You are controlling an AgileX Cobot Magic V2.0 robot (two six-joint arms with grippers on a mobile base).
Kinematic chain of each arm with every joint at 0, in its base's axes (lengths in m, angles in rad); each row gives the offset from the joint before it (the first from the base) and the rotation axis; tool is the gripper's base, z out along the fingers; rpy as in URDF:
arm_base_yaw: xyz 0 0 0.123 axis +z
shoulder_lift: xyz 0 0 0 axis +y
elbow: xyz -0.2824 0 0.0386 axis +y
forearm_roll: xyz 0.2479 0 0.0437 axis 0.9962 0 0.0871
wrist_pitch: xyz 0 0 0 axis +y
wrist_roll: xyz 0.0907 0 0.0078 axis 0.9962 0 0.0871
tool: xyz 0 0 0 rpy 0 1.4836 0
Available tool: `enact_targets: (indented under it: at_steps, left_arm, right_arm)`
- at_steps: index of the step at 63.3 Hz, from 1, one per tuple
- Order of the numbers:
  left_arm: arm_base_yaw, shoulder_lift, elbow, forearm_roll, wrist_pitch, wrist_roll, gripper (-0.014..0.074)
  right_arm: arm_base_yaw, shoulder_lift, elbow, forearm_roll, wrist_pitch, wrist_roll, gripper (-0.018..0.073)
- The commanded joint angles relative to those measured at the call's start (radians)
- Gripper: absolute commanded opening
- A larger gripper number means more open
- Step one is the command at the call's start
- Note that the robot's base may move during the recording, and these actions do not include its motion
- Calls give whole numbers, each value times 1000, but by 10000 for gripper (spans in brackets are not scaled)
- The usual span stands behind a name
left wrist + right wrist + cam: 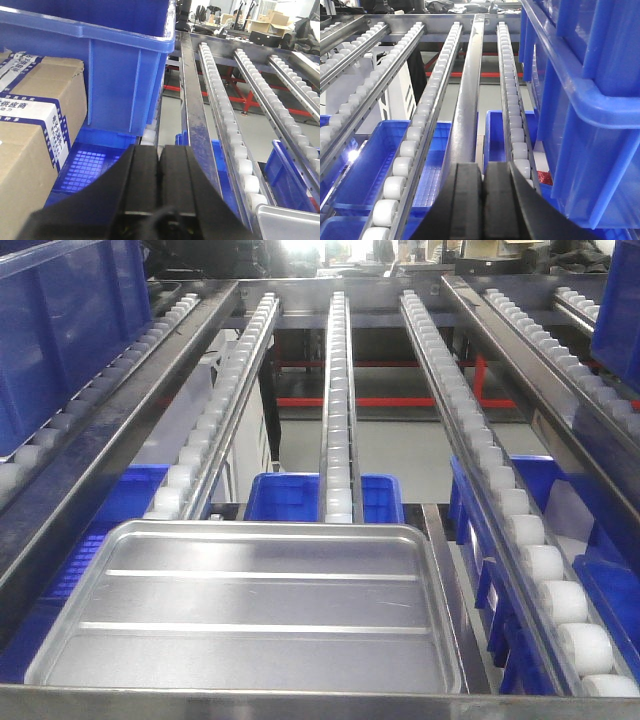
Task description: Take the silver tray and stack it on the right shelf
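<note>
The silver tray (250,610) is shiny, with two long ridges across its floor. It lies flat at the near end of a steel flow rack (338,410), on its white-roller rails and just behind the flat front bar (320,706). I cannot tell whether this rack is the right shelf. A corner of the tray shows in the left wrist view (292,222). My left gripper (159,150) is shut and empty, over the rack's left side and apart from the tray. My right gripper (483,167) is shut and empty, over a steel rail on the right side. Neither gripper shows in the front view.
A big dark-blue bin (115,75) and a cardboard box (30,125) stand close on the left. Another big blue bin (590,100) stands close on the right. Smaller blue bins (290,495) sit on the level below the rails.
</note>
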Motion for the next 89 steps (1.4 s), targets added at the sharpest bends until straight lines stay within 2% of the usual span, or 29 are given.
enact_targets:
  at_steps: [1, 37, 52, 55, 58, 62, 70, 80, 89]
  left_arm:
    - [-4, -17, 20, -7, -85, -1, -92]
    - [-4, -17, 20, -7, -85, -1, -92]
    - [-4, -17, 20, -7, -102, -1, -92]
    - [-4, -17, 18, -20, -117, -3, -92]
    - [-4, -15, 2, -64, -137, -5, -92]
    - [-4, -6, -43, -67, -133, -5, -92]
    - [-6, 45, -228, -1, -8, -5, -92]
    - [-36, 196, -493, -17, 227, -5, -92]
    - [-104, 385, -673, -23, 405, 14, -91]
  right_arm:
    - [-5, -21, -18, 4, -85, -7, 53]
    - [-5, -21, -18, 4, -85, -7, 53]
    - [-5, -21, -18, 4, -144, -7, 53]
    - [-5, -21, -18, 4, -177, -7, 53]
    - [-5, -21, -23, 4, -233, -7, 53]
    - [-5, -21, -49, 4, -275, -7, 53]
    - [-5, -11, -185, 4, -200, -7, 53]
    - [17, 92, -364, 4, -28, -7, 53]
    - [79, 238, -481, 15, 56, -7, 94]
